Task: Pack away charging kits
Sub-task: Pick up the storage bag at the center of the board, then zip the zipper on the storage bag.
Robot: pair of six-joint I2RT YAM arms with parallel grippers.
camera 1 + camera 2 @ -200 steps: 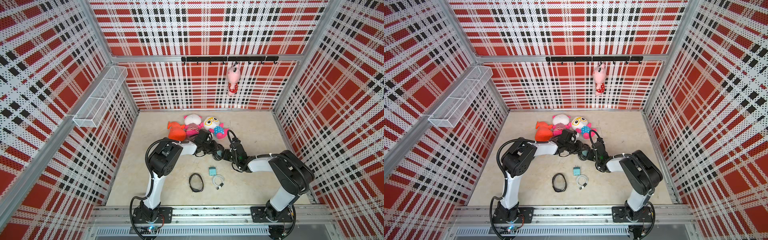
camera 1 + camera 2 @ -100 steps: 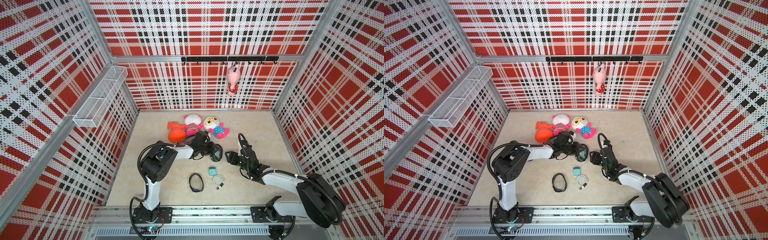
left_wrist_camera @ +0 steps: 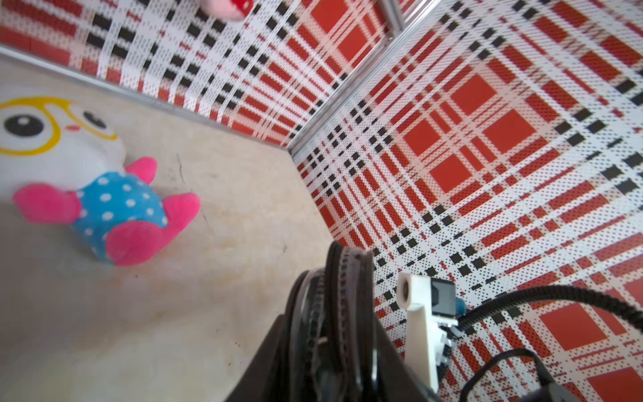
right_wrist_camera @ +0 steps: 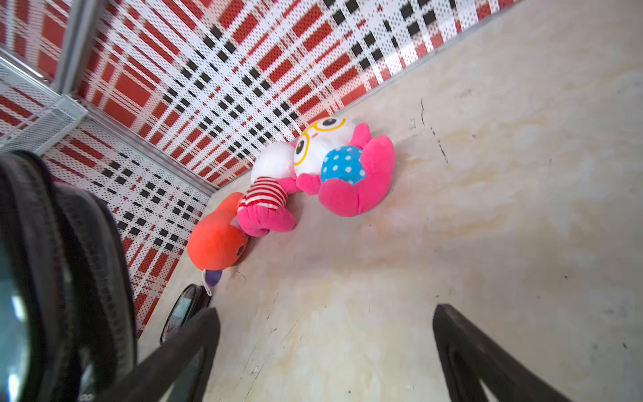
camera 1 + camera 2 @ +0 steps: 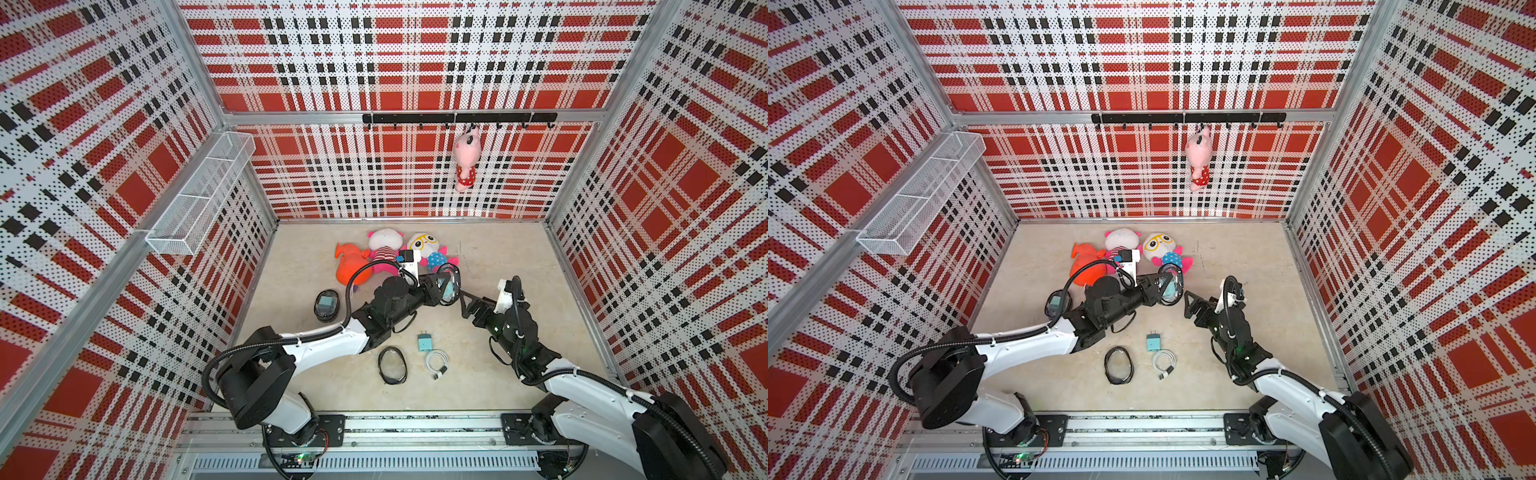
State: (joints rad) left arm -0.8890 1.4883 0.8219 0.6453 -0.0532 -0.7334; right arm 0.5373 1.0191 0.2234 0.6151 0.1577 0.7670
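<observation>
Left jaws pinch a black zip case; right jaws spread empty beside it; plush toys behind

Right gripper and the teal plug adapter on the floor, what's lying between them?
Nothing. Between the right gripper and the teal plug adapter there is only bare floor, as both top views show.

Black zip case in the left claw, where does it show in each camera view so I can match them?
In a top view: black zip case mid-floor, just nearer the robot than the glasses plush.
In a top view: same place.
Left wrist: close up, edge-on, before the plaid wall.
Right wrist: large, blurred, nearest the camera.
Shared landmark: that plush, in all four.
</observation>
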